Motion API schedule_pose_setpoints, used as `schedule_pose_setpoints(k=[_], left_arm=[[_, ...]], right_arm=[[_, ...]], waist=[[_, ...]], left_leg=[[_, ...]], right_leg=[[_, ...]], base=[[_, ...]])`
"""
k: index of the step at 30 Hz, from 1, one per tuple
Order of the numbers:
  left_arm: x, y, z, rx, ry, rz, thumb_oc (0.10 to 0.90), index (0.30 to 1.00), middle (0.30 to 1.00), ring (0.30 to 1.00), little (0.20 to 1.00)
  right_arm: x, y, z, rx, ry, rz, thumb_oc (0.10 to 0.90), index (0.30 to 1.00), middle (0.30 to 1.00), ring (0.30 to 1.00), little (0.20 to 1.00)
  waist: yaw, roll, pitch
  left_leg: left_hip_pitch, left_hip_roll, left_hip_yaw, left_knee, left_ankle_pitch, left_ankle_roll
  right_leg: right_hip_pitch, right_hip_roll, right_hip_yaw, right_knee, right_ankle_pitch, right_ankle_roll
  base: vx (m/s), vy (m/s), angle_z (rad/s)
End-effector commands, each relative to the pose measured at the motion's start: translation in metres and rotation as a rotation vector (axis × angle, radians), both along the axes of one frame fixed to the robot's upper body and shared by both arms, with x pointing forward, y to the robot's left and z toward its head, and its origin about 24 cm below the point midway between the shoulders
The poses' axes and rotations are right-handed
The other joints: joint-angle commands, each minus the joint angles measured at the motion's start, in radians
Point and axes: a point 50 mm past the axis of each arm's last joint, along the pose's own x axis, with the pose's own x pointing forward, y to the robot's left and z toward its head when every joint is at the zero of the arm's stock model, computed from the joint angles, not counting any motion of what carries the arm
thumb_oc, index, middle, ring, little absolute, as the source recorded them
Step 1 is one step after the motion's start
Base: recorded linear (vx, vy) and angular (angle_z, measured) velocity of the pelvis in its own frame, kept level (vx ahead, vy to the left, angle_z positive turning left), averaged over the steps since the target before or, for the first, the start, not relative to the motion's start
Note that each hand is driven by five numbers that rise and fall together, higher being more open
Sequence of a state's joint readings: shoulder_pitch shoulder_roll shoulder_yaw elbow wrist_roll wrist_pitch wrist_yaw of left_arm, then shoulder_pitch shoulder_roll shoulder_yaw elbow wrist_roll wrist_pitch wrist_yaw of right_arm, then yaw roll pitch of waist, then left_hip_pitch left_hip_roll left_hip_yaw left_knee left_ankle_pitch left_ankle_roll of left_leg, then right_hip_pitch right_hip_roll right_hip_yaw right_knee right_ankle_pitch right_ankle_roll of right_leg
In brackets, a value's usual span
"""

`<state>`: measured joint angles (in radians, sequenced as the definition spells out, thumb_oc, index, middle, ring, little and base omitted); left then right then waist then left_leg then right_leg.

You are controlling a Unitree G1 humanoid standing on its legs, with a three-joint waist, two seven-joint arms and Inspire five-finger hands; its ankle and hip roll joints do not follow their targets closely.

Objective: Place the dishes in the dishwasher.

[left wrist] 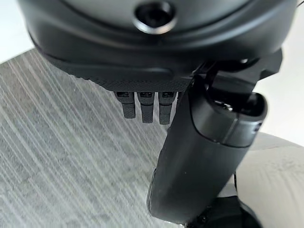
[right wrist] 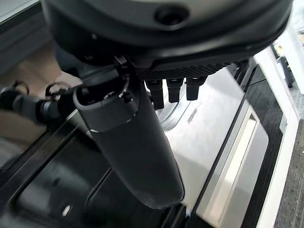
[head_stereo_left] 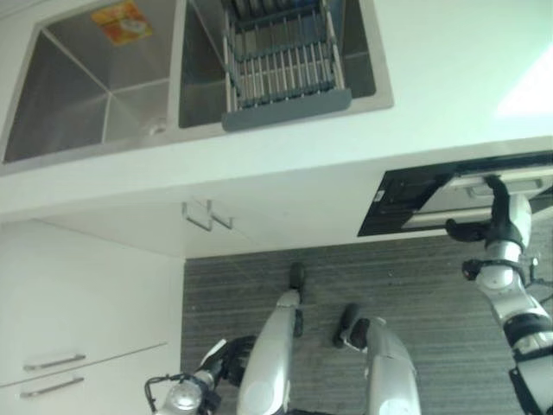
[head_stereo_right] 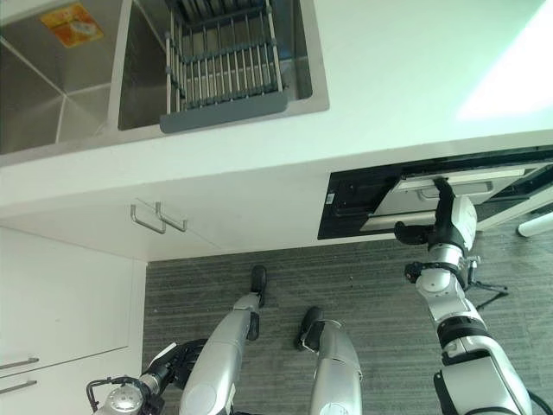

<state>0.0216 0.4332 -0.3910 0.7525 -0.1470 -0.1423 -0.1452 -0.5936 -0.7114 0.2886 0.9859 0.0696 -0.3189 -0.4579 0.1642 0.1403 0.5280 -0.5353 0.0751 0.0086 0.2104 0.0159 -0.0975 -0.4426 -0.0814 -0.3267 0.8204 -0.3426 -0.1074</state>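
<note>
Black-framed dishwasher door [head_stereo_right: 406, 194] hanging partly open under the white counter [head_stereo_right: 415, 78], right hand [head_stereo_right: 448, 220] resting straight fingers on its top edge, left hand [head_stereo_left: 226, 356] hanging relaxed low over grey floor [head_stereo_left: 415, 285], dish rack [head_stereo_left: 281, 60] sitting in the sink well above the right hand.

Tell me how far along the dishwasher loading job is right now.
Early stage. The right hand is at the dishwasher door under the counter, which looks partly open, its fingers reaching over the door's edge. The left hand hangs idle near the floor. No dishes can be seen in the sink rack, so loading has not visibly begun.
</note>
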Motion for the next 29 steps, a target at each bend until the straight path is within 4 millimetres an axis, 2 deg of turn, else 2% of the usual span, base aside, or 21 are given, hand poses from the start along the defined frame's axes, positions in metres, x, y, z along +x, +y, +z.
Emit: schedule_pose_setpoints(k=[1,3,4,5,6,7,9,11,12,13,14,15,18,20,22,23,26,29], left_arm=[[0.010,-0.011,0.011,-0.067,-0.075,-0.038,0.800,0.900,0.900,0.900,0.900],[0.010,-0.011,0.011,-0.096,-0.075,-0.006,0.800,0.900,0.900,0.900,0.900],[0.010,-0.011,0.011,-0.107,-0.070,-0.002,0.800,0.900,0.900,0.900,0.900],[0.010,-0.014,0.011,-0.155,-0.063,0.022,0.800,0.900,0.900,0.900,0.900],[0.010,-0.016,0.010,-0.190,-0.058,0.032,0.800,0.900,0.900,0.900,0.900],[0.010,-0.020,0.010,-0.246,-0.050,0.048,0.800,0.900,0.900,0.900,0.900],[0.009,-0.022,0.010,-0.298,-0.040,0.058,0.800,0.900,0.900,0.900,0.900],[0.006,-0.024,0.008,-0.336,-0.017,0.079,0.800,0.900,0.900,0.900,0.900],[0.003,-0.025,0.005,-0.348,-0.005,0.087,0.800,0.900,0.900,0.900,0.900],[-0.001,-0.028,0.000,-0.362,0.025,0.098,0.800,0.900,0.900,0.900,0.900],[-0.001,-0.029,-0.001,-0.363,0.032,0.097,0.800,0.900,0.900,0.900,0.900],[-0.006,-0.030,-0.006,-0.364,0.062,0.112,0.800,0.900,0.900,0.900,0.900],[-0.015,-0.033,-0.018,-0.377,0.152,0.159,0.800,0.900,0.900,0.900,0.900],[-0.025,-0.037,-0.033,-0.361,0.279,0.210,0.800,0.900,0.900,0.900,0.900],[-0.027,-0.037,-0.038,-0.331,0.317,0.227,0.800,0.900,0.900,0.900,0.900],[-0.027,-0.037,-0.039,-0.328,0.324,0.231,0.800,0.900,0.900,0.900,0.900],[-0.026,-0.038,-0.042,-0.349,0.382,0.296,0.800,0.900,0.900,0.900,0.900],[-0.024,-0.038,-0.042,-0.335,0.406,0.299,0.800,0.900,0.900,0.900,0.900]], right_arm=[[0.035,0.051,0.151,-0.081,-0.559,0.313,0.800,0.900,0.900,0.900,0.900],[0.032,0.053,0.129,0.003,-0.551,0.311,0.800,0.900,0.900,0.900,0.900],[0.031,0.053,0.125,0.020,-0.544,0.309,0.800,0.900,0.900,0.900,0.900],[0.025,0.055,0.098,0.094,-0.512,0.309,0.800,0.900,0.900,0.900,0.900],[0.020,0.059,0.079,0.124,-0.484,0.307,0.800,0.900,0.900,0.900,0.900],[0.007,0.066,0.042,0.188,-0.425,0.298,0.800,0.900,0.900,0.900,0.900],[-0.008,0.068,0.010,0.248,-0.364,0.260,0.800,0.900,0.900,0.900,0.900],[-0.038,0.062,-0.036,0.301,-0.244,0.215,0.800,0.900,0.900,0.900,0.900],[-0.049,0.060,-0.052,0.328,-0.185,0.187,0.800,0.900,0.900,0.900,0.900],[-0.069,0.053,-0.078,0.371,-0.086,0.136,0.800,0.900,0.900,0.900,0.900],[-0.072,0.051,-0.082,0.378,-0.068,0.119,0.800,0.900,0.900,0.900,0.900],[-0.093,0.044,-0.104,0.401,0.009,0.068,0.800,0.900,0.900,0.900,0.900],[-0.125,0.039,-0.134,0.427,0.144,-0.003,0.800,0.900,0.900,0.900,0.900],[-0.165,0.038,-0.171,0.470,0.328,-0.113,0.800,0.900,0.900,0.900,0.900],[-0.181,0.038,-0.184,0.500,0.401,-0.151,0.800,0.900,0.900,0.900,0.900],[-0.183,0.038,-0.186,0.509,0.410,-0.161,0.800,0.900,0.900,0.900,0.900],[-0.205,0.038,-0.202,0.657,0.441,-0.266,0.800,0.900,0.900,0.900,0.900],[-0.214,0.041,-0.211,0.808,0.456,-0.296,0.800,0.900,0.900,0.900,0.900]], waist=[[0.073,0.055,-0.008],[0.061,0.047,-0.008],[0.058,0.045,-0.008],[0.039,0.039,-0.008],[0.026,0.035,-0.008],[0.000,0.028,-0.008],[-0.025,0.021,-0.008],[-0.060,0.013,-0.008],[-0.077,-0.001,-0.011],[-0.101,-0.013,-0.032],[-0.104,-0.010,-0.038],[-0.124,-0.029,-0.055],[-0.156,-0.052,-0.099],[-0.207,-0.082,-0.163],[-0.230,-0.094,-0.186],[-0.233,-0.093,-0.192],[-0.272,-0.101,-0.233],[-0.301,-0.097,-0.260]], left_leg=[[-0.022,-0.027,0.047,0.090,0.063,0.035],[-0.007,-0.022,0.043,0.090,0.054,0.035],[-0.002,-0.021,0.042,0.090,0.052,0.035],[0.015,-0.018,0.040,0.090,0.046,0.034],[0.026,-0.014,0.040,0.090,0.041,0.033],[0.046,-0.009,0.040,0.090,0.032,0.031],[0.068,-0.003,0.042,0.090,0.025,0.029],[0.101,0.008,0.044,0.090,0.018,0.024],[0.122,0.007,0.051,0.090,0.011,0.023],[0.146,0.012,0.054,0.090,0.004,0.019],[0.146,0.017,0.052,0.090,0.005,0.019],[0.172,0.014,0.059,0.090,-0.006,0.017],[0.203,0.016,0.064,0.090,-0.024,0.024],[0.250,0.021,0.088,0.090,-0.066,0.039],[0.276,0.020,0.101,0.090,-0.086,0.044],[0.274,0.022,0.101,0.090,-0.086,0.045],[0.300,0.028,0.124,0.090,-0.113,0.053],[0.322,0.034,0.145,0.090,-0.132,0.058]], right_leg=[[0.172,-0.007,0.025,-0.076,-0.066,0.073],[0.195,0.009,0.033,-0.114,-0.053,0.078],[0.201,0.012,0.034,-0.122,-0.051,0.079],[0.225,0.022,0.042,-0.158,-0.038,0.084],[0.243,0.028,0.048,-0.186,-0.029,0.087],[0.277,0.037,0.060,-0.239,-0.013,0.092],[0.316,0.043,0.069,-0.296,0.006,0.100],[0.371,0.058,0.083,-0.380,0.044,0.113],[0.403,0.053,0.087,-0.414,0.053,0.120],[0.446,0.055,0.095,-0.487,0.083,0.131],[0.451,0.061,0.095,-0.503,0.094,0.131],[0.470,0.044,0.097,-0.520,0.103,0.144],[0.455,0.027,0.105,-0.520,0.123,0.162],[0.421,0.007,0.123,-0.520,0.144,0.180],[0.408,-0.002,0.139,-0.520,0.151,0.190],[0.401,-0.001,0.141,-0.520,0.157,0.190],[0.366,-0.007,0.168,-0.520,0.175,0.203],[0.353,-0.011,0.184,-0.520,0.178,0.208]], base=[[-0.10,-0.010,0.59],[-0.05,0.003,0.48],[0.01,0.016,0.27],[0.02,0.027,0.35],[0.04,0.070,0.39],[0.05,0.074,0.22],[0.03,0.069,-0.06],[0.01,0.074,-0.32],[0.02,0.091,-0.28],[0.03,0.077,-0.25],[0.03,0.100,-0.29],[0.00,0.076,-0.38],[-0.04,0.074,-0.51],[-0.06,0.061,-0.53],[-0.03,0.028,-0.38],[-0.02,0.033,-0.34],[-0.01,0.019,-0.42],[0.02,0.034,-0.36]])
